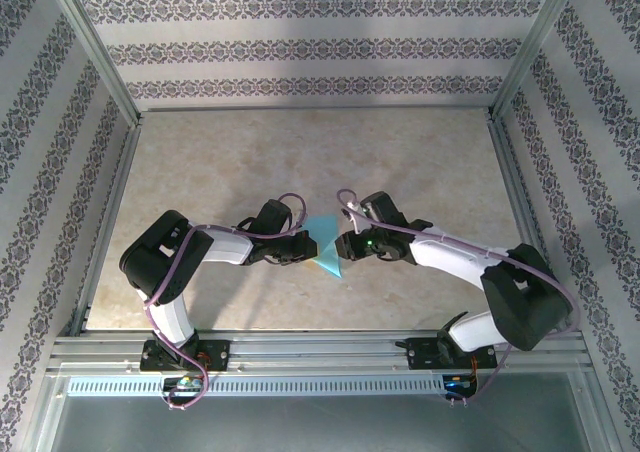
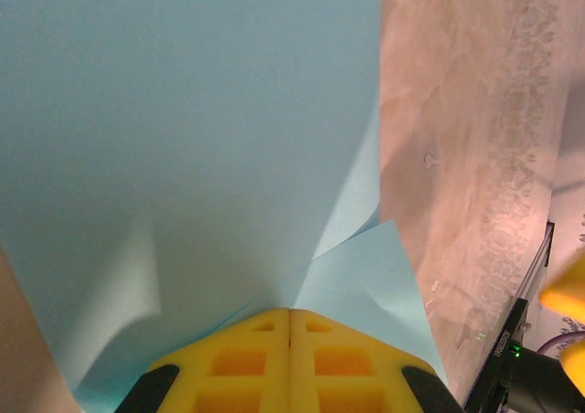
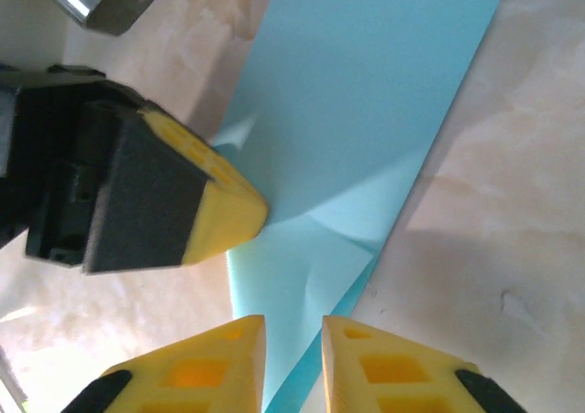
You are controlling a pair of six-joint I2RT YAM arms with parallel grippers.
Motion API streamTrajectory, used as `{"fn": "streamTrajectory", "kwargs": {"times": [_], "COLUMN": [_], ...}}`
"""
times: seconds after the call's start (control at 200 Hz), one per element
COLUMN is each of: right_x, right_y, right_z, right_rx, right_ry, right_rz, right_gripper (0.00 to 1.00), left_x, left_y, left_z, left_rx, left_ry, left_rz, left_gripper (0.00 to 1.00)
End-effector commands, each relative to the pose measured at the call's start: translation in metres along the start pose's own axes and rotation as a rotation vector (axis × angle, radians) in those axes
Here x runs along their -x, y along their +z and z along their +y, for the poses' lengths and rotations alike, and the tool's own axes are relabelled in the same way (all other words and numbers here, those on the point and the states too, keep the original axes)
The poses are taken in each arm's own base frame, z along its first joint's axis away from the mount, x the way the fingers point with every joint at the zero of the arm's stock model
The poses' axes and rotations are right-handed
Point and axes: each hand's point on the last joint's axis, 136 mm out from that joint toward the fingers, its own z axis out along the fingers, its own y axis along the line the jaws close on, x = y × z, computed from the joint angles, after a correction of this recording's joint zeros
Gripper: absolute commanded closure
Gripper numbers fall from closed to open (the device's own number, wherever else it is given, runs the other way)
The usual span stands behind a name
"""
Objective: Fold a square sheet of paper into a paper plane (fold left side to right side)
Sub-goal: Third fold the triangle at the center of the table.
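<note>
At the middle of the table point(image 1: 300, 152) the square sheet of paper point(image 1: 325, 242) is seen lying as a pointed, layered shape, tip toward 5 o'clock, one flap folded over. It is pressed at its 9 o'clock by the left gripper point(image 1: 306, 254), fingers shut together, while the right gripper point(image 1: 343, 246) is held at 3 o'clock, fingers narrowly parted above the edge. Early folds are judged done; the narrow dart creases are judged yet to be made

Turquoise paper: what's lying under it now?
Marbled tabletop shows around the turquoise paper, and a lower folded layer peeks out near the right pincer. What lies directly beneath is covered.
</note>
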Motion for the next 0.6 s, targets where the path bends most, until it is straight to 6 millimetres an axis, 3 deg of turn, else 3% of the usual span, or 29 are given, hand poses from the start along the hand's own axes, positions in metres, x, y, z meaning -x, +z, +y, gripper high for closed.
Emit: {"fn": "streamTrajectory", "kwargs": {"times": [0.0,0.11,0.595], "right_x": [-0.018,-0.029,-0.054], "right_y": [-0.005,0.001,0.030], "right_z": [0.020,0.032,0.023], "right_rx": [0.114,0.196,0.153], "right_ry": [0.100,0.176,0.238], "right_rz": [0.095,0.152,0.251], "right_gripper": [0.88,1.00,1.00], "left_x": [-0.012,-0.012,-0.012], "left_y": [0.006,0.006,0.006], "left_z": [0.025,0.025,0.025], "left_rx": [0.102,0.102,0.105], "left_ry": [-0.022,-0.024,-0.026], "left_rz": [0.032,0.031,0.034], "left_gripper": [1.00,1.00,1.00]}}
